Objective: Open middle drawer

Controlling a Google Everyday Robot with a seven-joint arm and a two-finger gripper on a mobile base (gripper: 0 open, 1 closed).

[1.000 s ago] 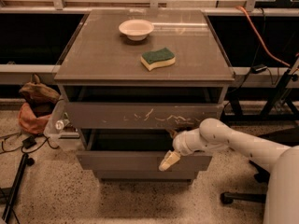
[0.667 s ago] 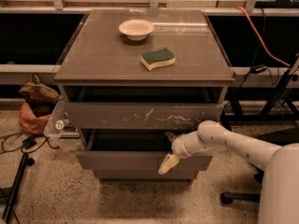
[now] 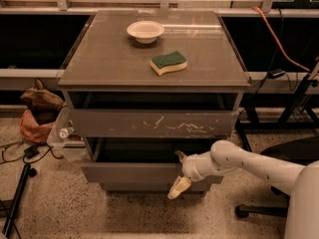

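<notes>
The middle drawer has a plain grey-brown front and stands pulled out a little, with a dark gap above it. It sits below the scratched top drawer, which also stands out from the cabinet. My gripper is at the right part of the middle drawer's front. It is open and straddles the top edge. One finger reaches into the gap behind the front. The other pale finger hangs down in front of it. My white arm comes in from the right.
A white bowl and a green-and-yellow sponge lie on the cabinet top. The narrow bottom drawer front shows under the middle one. A bag and cables lie on the floor at the left. A chair base stands at the right.
The gripper and the middle drawer's front have come slightly towards the camera. The arm has drawn back a little with them.
</notes>
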